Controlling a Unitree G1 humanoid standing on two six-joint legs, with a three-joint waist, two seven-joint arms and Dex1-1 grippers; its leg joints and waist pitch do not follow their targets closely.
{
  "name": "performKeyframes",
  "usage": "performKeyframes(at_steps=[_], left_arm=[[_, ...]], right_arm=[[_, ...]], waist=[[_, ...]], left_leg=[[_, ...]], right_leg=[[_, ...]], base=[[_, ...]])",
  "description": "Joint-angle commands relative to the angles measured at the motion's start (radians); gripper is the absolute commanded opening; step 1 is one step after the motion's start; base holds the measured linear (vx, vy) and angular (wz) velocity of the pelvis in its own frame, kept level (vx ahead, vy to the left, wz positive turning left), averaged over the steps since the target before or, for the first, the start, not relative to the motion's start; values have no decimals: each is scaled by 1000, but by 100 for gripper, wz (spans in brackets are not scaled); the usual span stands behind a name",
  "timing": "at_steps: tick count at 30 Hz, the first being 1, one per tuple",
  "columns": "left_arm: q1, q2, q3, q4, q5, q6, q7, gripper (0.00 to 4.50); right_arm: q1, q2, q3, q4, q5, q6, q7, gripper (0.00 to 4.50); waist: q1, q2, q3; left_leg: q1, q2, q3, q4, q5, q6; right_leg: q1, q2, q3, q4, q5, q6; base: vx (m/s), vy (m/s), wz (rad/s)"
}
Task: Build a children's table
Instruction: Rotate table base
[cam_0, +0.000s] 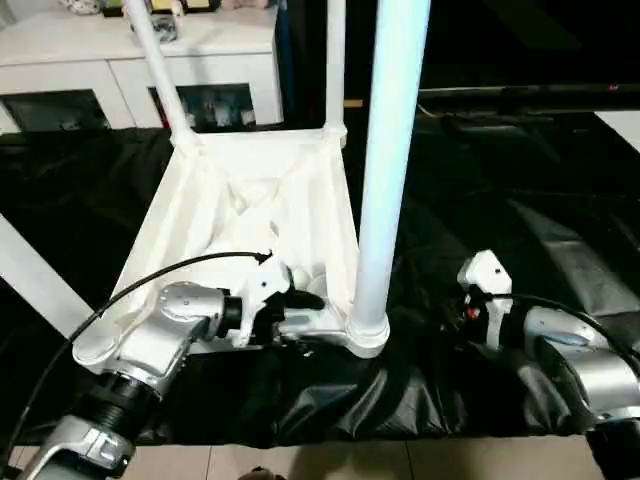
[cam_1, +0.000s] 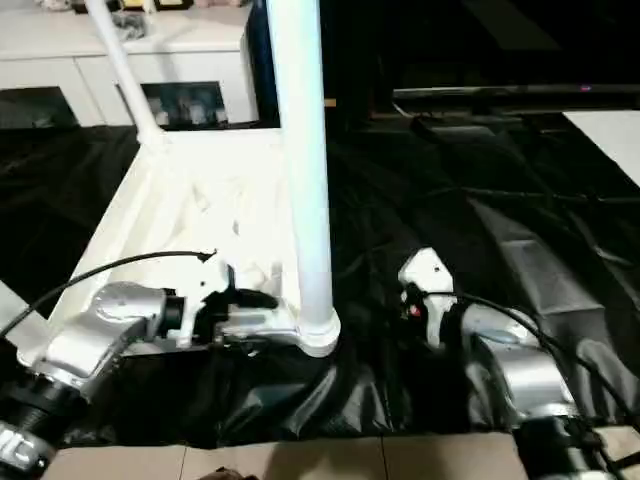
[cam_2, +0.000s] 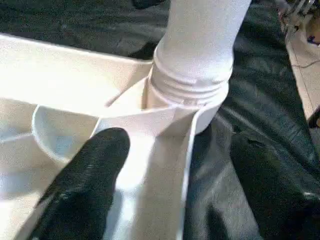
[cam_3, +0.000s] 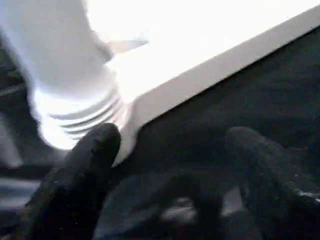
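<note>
The table (cam_0: 250, 210) lies upside down on the black-draped surface (cam_0: 520, 200), legs up. The near leg (cam_0: 385, 170) stands threaded in its corner socket (cam_0: 366, 335). The left tool (cam_2: 170, 185) is open, astride the near rim beside that socket, one finger (cam_2: 85, 185) inside the rim. The right tool (cam_3: 170, 170) is open and empty, just beside the same corner. A cabinet (cam_0: 140, 60) stands behind.

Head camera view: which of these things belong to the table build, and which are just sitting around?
Part of the job:
- table top, upside down on the black cloth
- near leg standing in its corner socket
- far legs
- left gripper, jaws open astride the rim
- right gripper, open beside it

Just about:
- black cloth
- white cabinet
</note>
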Motion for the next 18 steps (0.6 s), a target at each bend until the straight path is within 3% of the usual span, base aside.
performKeyframes(at_steps=[1,7,10,11,12,18], left_arm=[[-22,17,-11,24,23,-12,-23,343],[-66,5,-17,108,45,-49,-56,290],[-76,4,-27,125,55,-58,-68,278],[-81,1,-28,134,56,-60,-76,264],[-83,-1,-29,138,56,-60,-82,264],[-90,-11,-29,155,57,-57,-112,207]], right_arm=[[-1,-21,6,-42,12,37,22,417],[4,-49,2,-73,14,66,24,450],[10,-57,-1,-88,27,81,36,450],[14,-59,-4,-101,31,92,37,450],[18,-61,-5,-110,34,98,39,450],[48,-78,-2,-168,62,140,55,450]], waist=[[6,-18,-69],[9,-16,-67],[13,-18,-68],[13,-10,-68],[12,-15,-67],[21,-12,-67]], left_leg=[[21,46,-23,-73,-294,28],[21,46,-25,-73,-306,15],[20,48,-26,-74,-302,16],[19,48,-27,-74,-302,17],[20,47,-25,-74,-302,18],[23,50,-27,-75,-323,10]], right_leg=[[38,-55,39,-79,-361,-183],[37,-61,40,-83,-382,-180],[39,-62,40,-81,-378,-180],[39,-63,40,-80,-375,-179],[38,-60,39,-84,-376,-178],[38,-62,39,-82,-363,-190]], base=[[0,0,0],[0,0,0],[0,0,0],[0,0,0],[0,0,0],[0,0,0]])
